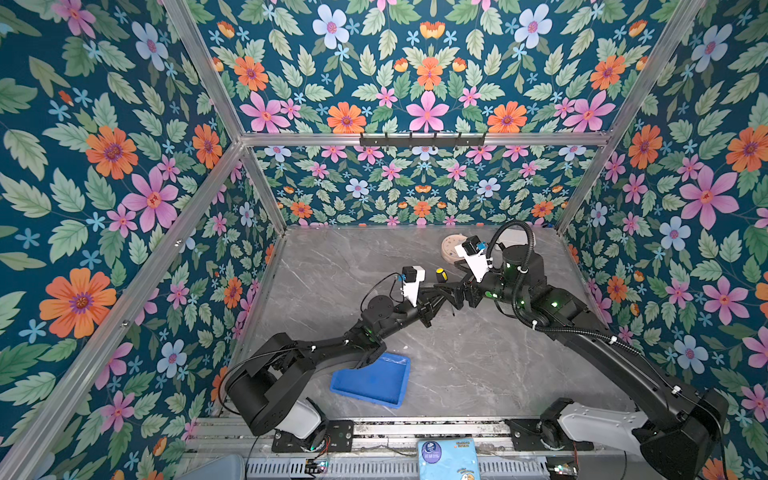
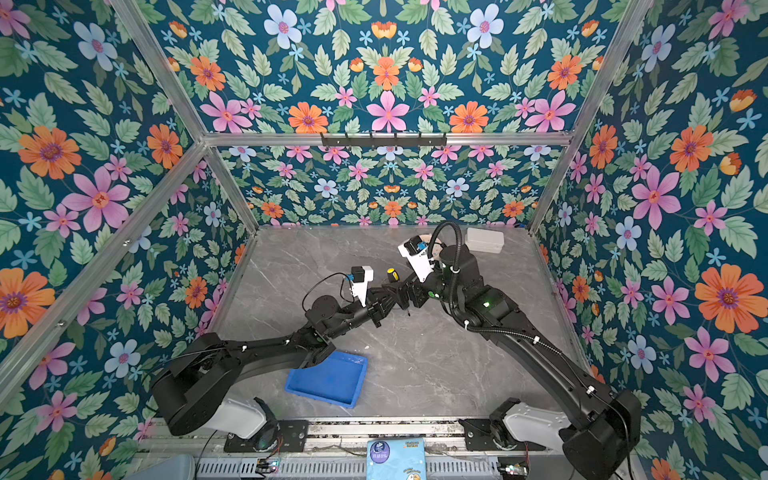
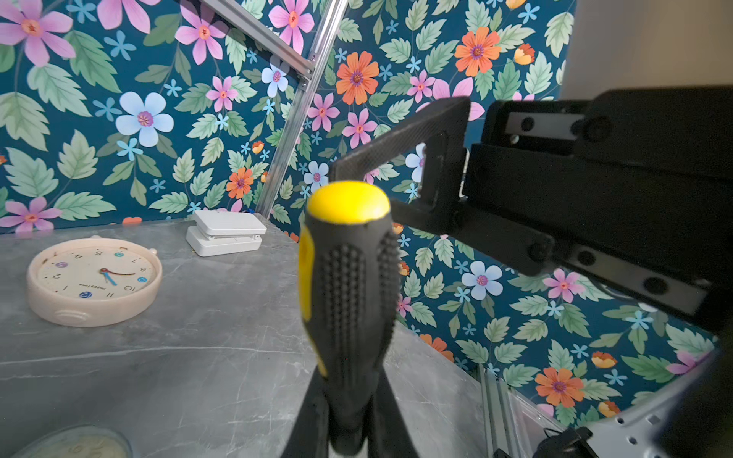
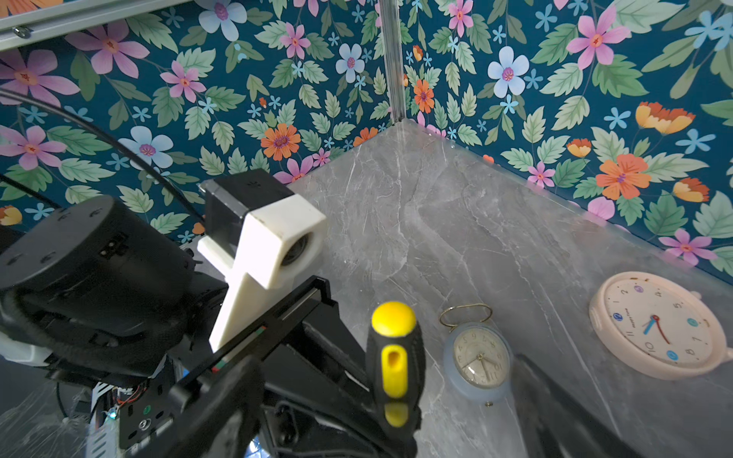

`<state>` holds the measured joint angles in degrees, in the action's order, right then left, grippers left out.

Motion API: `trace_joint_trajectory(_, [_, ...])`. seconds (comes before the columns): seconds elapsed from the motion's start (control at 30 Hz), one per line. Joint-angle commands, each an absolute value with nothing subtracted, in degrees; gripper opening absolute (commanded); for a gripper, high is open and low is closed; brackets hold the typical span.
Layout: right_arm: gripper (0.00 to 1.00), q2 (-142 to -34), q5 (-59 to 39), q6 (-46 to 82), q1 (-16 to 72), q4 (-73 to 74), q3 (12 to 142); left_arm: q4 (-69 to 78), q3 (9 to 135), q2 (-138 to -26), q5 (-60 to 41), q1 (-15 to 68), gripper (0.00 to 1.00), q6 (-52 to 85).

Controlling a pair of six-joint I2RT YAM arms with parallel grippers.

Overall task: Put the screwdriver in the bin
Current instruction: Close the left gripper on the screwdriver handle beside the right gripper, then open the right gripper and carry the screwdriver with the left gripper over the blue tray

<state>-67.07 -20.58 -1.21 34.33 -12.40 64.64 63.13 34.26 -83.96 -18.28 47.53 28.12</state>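
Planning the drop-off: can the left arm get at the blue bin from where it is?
Probably yes. The left pincer is shut on the screwdriver, and the bin lies on that arm's side near its base; only its own forearm overhangs one corner.

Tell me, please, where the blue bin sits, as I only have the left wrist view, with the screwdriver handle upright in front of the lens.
Observer: The shallow bright blue plastic bin lies near the front edge of the grey marble-look table, one corner hidden by the left arm.
Operator: Is anything in it?
Observer: No, the floor that shows is bare in both top views.
Operator: Is the right claw gripping the handle?
Observer: No. In the right wrist view the right claw is open, its fingers apart on either side of the black-and-yellow screwdriver.
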Motion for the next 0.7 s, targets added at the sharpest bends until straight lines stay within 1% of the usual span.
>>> trace_joint_trajectory(0.0, [0.98, -65.8, -21.6, -3.0, 34.4, -11.5, 64.1, 62.9, 32.6, -80.7, -11.2, 47.5, 0.00, 28.9])
trace_joint_trajectory(0.07, [0.99, -65.2, -22.8, -3.8, 34.3, -11.7, 63.5, 59.6, 31.9, -77.7, -7.8, 47.5, 0.00, 29.0])
trace_joint_trajectory(0.23, [0.99, -64.6, -26.1, -6.4, 34.4, -13.5, 63.2, 48.1, 29.5, -67.8, 5.9, 48.2, 0.00, 33.2])
trace_joint_trajectory(0.37, [0.99, -64.6, -28.6, -8.1, 34.5, -13.9, 63.2, 28.9, 31.0, -59.1, 14.0, 48.4, 0.00, 39.3])
trace_joint_trajectory(0.5, [0.99, -65.7, -30.0, -10.4, 35.1, -15.1, 64.2, 11.8, 32.3, -51.9, 18.4, 48.5, 0.00, 47.0])
trace_joint_trajectory(0.67, [0.99, -68.2, -29.9, -15.4, 37.4, -18.0, 66.2, -5.3, 32.9, -46.3, 18.8, 48.6, 0.00, 58.3])
